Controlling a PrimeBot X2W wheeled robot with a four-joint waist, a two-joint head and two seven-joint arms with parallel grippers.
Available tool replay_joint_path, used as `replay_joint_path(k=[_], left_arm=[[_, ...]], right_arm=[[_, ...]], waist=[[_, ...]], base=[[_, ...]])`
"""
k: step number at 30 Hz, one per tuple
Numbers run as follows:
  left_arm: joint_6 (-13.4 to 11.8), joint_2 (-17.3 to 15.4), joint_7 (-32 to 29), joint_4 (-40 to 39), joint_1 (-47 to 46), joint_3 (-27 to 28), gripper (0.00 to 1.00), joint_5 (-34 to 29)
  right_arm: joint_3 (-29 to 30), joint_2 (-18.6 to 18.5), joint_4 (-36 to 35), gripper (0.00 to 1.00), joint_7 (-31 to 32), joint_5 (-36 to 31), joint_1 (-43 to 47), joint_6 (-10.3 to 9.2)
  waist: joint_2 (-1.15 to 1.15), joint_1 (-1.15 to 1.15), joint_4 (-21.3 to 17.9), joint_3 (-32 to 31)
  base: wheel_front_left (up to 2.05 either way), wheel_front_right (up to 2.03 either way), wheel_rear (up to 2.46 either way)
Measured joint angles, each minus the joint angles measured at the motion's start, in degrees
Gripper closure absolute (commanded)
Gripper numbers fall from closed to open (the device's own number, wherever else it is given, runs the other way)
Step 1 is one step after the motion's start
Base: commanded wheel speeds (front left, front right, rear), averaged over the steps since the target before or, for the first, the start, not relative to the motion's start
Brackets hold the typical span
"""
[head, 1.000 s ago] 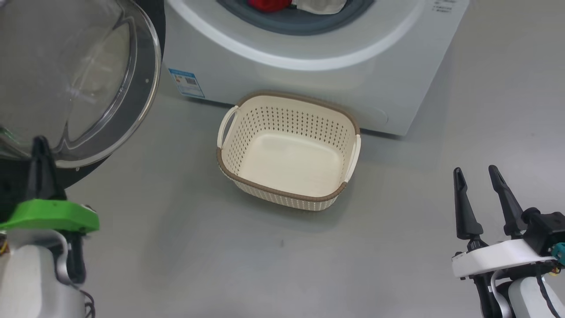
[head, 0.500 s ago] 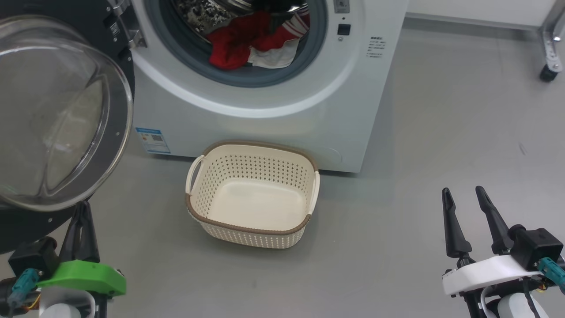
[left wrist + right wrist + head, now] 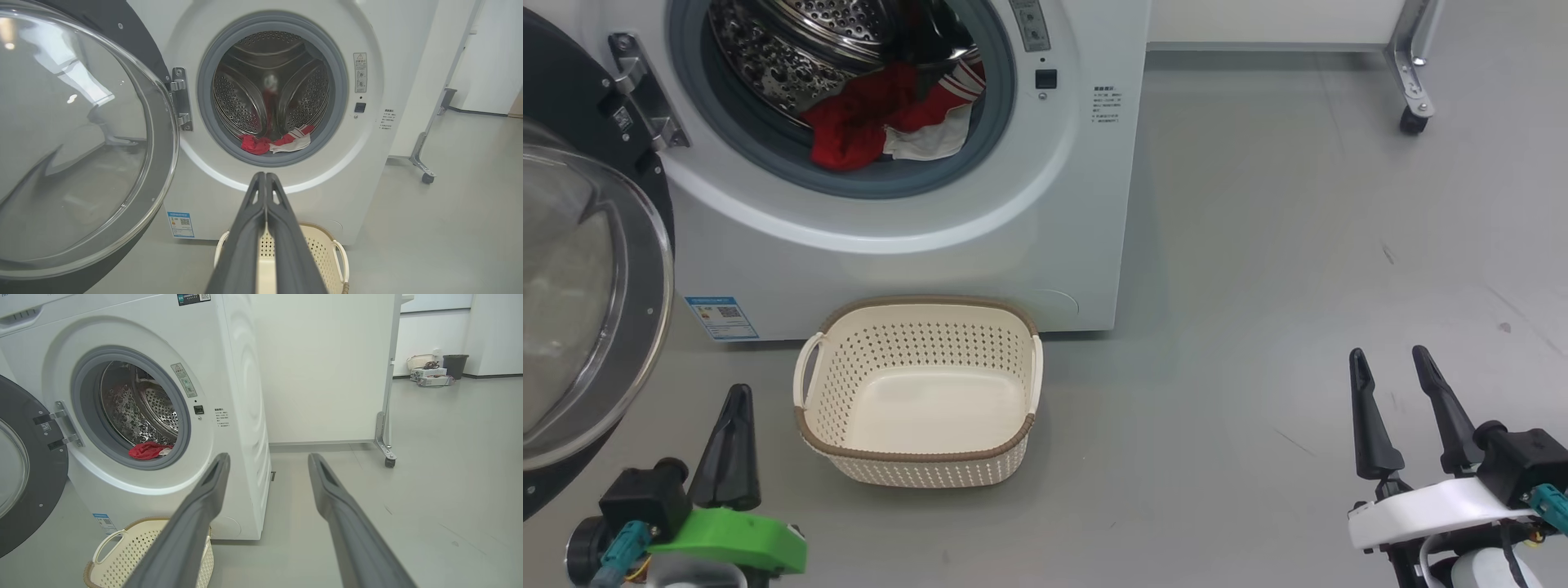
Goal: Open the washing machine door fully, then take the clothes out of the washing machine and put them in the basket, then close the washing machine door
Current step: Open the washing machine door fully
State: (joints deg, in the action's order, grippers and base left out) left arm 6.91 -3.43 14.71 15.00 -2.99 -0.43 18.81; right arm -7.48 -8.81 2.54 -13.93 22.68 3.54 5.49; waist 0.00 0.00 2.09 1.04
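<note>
The washing machine (image 3: 915,237) stands ahead with its door (image 3: 580,310) swung open to the left, the glass bowl facing me. Red and white clothes (image 3: 882,122) lie at the drum's front lip, also seen as clothes (image 3: 273,143) and clothes (image 3: 147,450). The cream basket (image 3: 919,392) sits empty on the floor just before the machine. My left gripper (image 3: 737,396) is shut and holds nothing, low beside the basket's left handle; its fingers (image 3: 265,228) press together. My right gripper (image 3: 1387,359) hangs open and empty, far right of the basket; in its wrist view the gripper (image 3: 267,457) shows spread jaws.
A white panel on a wheeled metal frame (image 3: 1413,73) stands to the right behind the machine. Open grey floor (image 3: 1258,327) lies right of the basket. A bin and boxes (image 3: 437,369) sit far back by the wall.
The head camera has tilted up and swung, so the drum and clothes come into the picture. The left gripper has moved level away from the door rim, rightward toward the basket.
</note>
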Motion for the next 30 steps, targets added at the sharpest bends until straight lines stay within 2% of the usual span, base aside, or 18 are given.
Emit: replay_joint_path(k=[2,3,4,5,30], left_arm=[[0.0,0.1,0.0,-1.0,0.1,-0.6,1.0,0.0],[0.0,0.2,0.0,-1.4,0.1,-0.9,0.84,0.0],[0.0,0.2,0.0,-1.9,0.1,-1.0,0.54,0.0],[0.0,0.2,0.0,-2.5,0.1,-1.1,0.0,0.0],[0.0,0.5,0.0,-4.1,1.9,-4.7,0.0,1.0]], right_arm=[[0.1,0.0,-0.2,0.0,0.0,0.0,0.2,-0.01],[0.2,0.0,-0.4,0.0,0.0,0.0,0.2,-0.01],[0.2,0.0,-0.5,0.0,0.0,0.0,0.2,-0.01],[0.3,0.0,-0.5,0.0,0.0,0.0,0.2,-0.01],[1.1,0.3,-0.9,0.0,0.0,-0.1,0.2,-0.01]], waist=[[0.0,0.0,-0.8,0.2],[0.0,0.0,-1.1,0.4],[0.0,0.0,-1.3,0.7],[0.0,0.0,-1.6,0.9],[0.0,0.0,-2.9,1.9]], base=[[0.0,0.0,0.0],[0.0,0.0,0.0],[0.0,0.0,0.0],[0.0,0.0,0.0],[0.0,0.0,0.0]])
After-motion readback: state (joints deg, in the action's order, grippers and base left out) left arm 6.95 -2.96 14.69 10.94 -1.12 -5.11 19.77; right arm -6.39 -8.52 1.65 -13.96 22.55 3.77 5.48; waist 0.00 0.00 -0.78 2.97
